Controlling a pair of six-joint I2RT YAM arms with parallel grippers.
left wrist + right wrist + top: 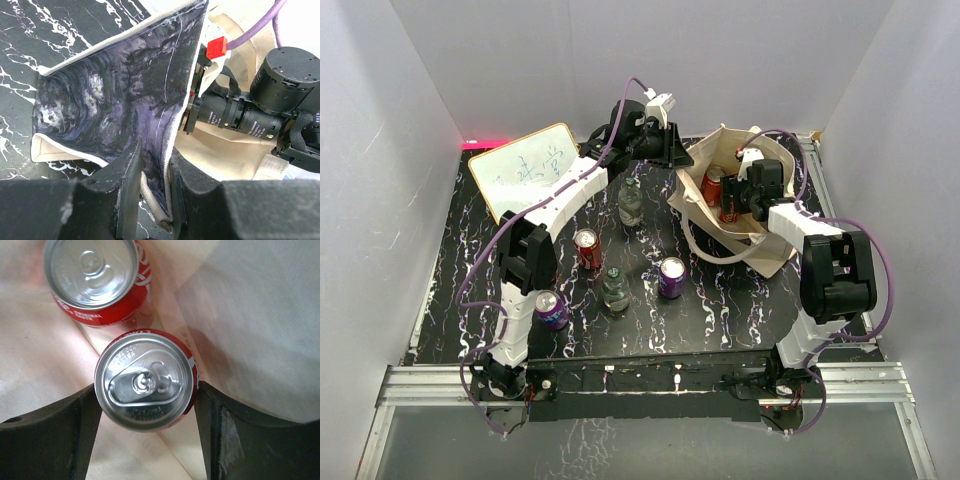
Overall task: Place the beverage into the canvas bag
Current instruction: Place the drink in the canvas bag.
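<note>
A robotics lab test cell: the black marbled table (730,310) is boxed in by plain white panels (500,60) on its left, far and right sides; an aluminium-profile rail (430,385) along its near edge carries the left arm (558,205) and right arm (832,270), both trailing purple cables (470,290); a handwritten whiteboard (525,170) sits at its far left corner beside a red light (480,143)

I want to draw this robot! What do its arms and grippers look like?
The left arm and right arm are white with chunky black joints. Purple cables run along them. The left gripper and right gripper each have two thick black fingers.
</note>
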